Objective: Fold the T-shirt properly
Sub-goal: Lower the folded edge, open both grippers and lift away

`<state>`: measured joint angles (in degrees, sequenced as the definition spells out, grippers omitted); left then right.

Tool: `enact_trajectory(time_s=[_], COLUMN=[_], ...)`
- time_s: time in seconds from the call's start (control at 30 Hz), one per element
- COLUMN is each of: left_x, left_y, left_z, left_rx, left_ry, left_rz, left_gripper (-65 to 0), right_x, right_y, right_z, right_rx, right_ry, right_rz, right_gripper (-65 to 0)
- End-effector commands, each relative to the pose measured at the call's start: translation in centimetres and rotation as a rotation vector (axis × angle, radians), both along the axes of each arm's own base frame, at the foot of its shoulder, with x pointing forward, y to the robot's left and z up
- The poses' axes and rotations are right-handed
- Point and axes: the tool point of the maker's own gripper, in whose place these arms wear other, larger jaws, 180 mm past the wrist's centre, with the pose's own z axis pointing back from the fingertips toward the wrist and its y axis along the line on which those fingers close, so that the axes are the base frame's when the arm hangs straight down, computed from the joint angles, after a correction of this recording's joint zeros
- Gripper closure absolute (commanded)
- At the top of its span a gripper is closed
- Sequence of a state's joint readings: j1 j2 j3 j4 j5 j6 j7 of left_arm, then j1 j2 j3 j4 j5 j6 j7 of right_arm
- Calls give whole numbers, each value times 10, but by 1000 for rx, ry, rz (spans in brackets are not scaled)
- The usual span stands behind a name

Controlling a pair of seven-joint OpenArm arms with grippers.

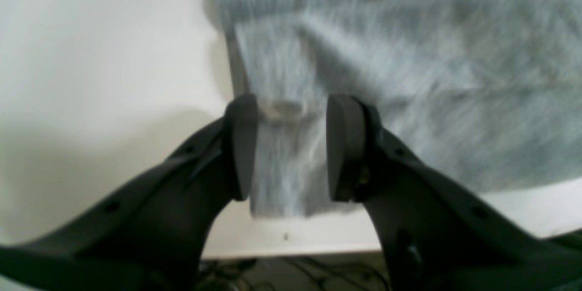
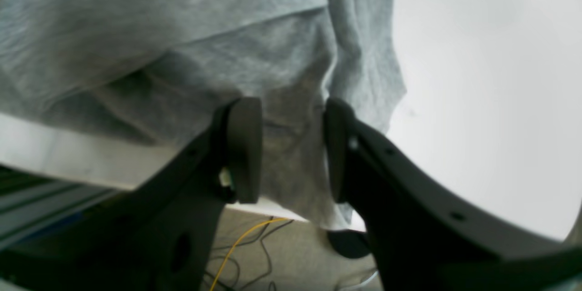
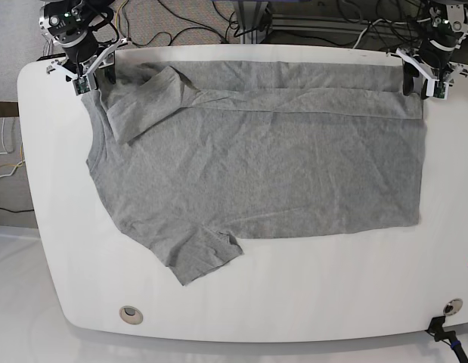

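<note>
The heather-grey T-shirt (image 3: 256, 166) lies spread over the white table (image 3: 294, 302), its far edge turned over into a band along the back. One sleeve (image 3: 147, 102) is folded inward at the back left, and the other (image 3: 203, 257) points toward the front. My left gripper (image 3: 420, 87) hovers at the shirt's back right corner. In the left wrist view this gripper (image 1: 293, 109) is open, with a strip of shirt (image 1: 409, 77) lying between the pads. My right gripper (image 3: 92, 79) is at the back left corner. The right wrist view shows it (image 2: 291, 109) open astride bunched cloth (image 2: 182, 32).
The table's back edge runs just behind both grippers, with cables on the floor beyond, one of them yellow (image 2: 241, 236). A round fitting (image 3: 131, 313) sits at the front left of the table and another (image 3: 453, 306) at the front right. White tabletop shows outside each shirt corner.
</note>
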<state>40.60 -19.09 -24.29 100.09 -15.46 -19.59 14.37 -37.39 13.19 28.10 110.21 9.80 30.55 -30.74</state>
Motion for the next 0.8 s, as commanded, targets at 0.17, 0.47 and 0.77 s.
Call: enact_trajectory(time_s=[0.17,0.47,0.77], left_x=[29,55,61], left_y=[-20,-60,-101], left_z=[40,42,26], left_rx=[-11,-140,-117], left_ry=[-147,-244,-219], left_rz=[-38,11,-43], left_gripper=[-235,-234,-234], right_x=[21,53,77], right_y=[-1,51,72], right_z=[32,33,35], right_rx=[-19,94,72], right_ry=[-115,-188,-233], right_rz=[-6,46,76], right_gripper=[-224,-221,-216])
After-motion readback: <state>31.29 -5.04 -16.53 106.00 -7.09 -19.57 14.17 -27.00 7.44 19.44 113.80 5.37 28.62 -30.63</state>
